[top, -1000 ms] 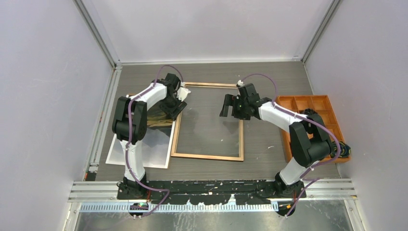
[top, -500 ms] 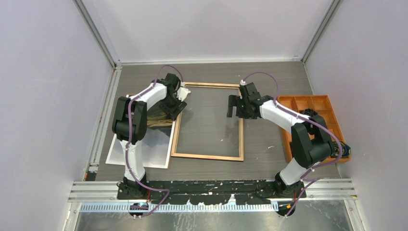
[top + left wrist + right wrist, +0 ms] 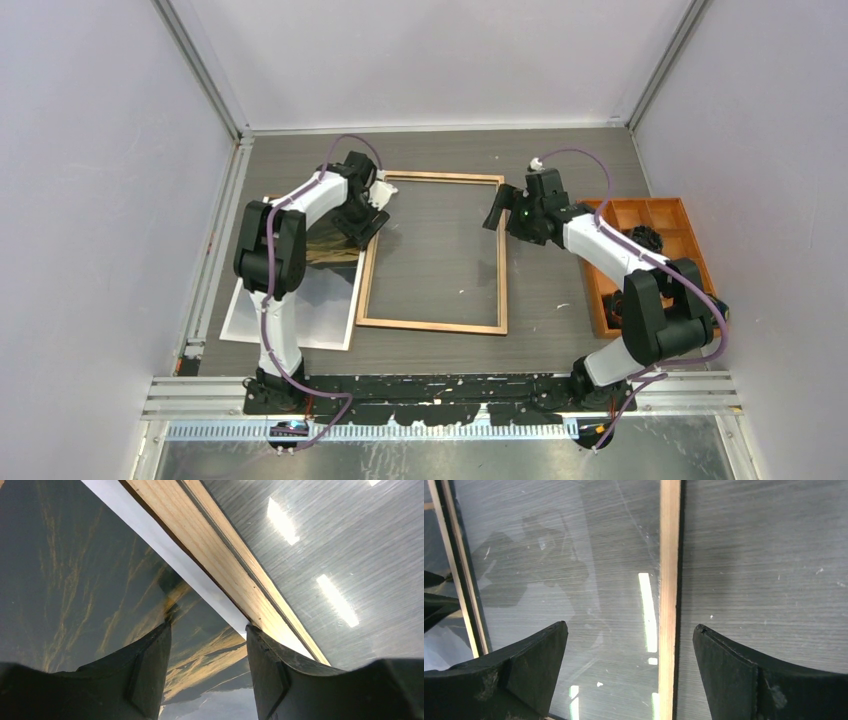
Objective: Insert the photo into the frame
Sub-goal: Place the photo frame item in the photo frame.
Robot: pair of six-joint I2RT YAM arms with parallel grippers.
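I'm swinging my released right hand (image 3: pixel 629 627) out over the right side of the frame (image 3: pixel 432 325) to steady it. Whether my left hand (image 3: pixel 207 627) is grasping the photo (image 3: pixel 75 580), I cannot tell.

Photo (image 3: pixel 335 250) partly hidden beneath the left arm (image 3: pixel 300 205)

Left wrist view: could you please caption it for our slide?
Left gripper, jaws parted, over the photo near its white border, beside the wood-backed frame.
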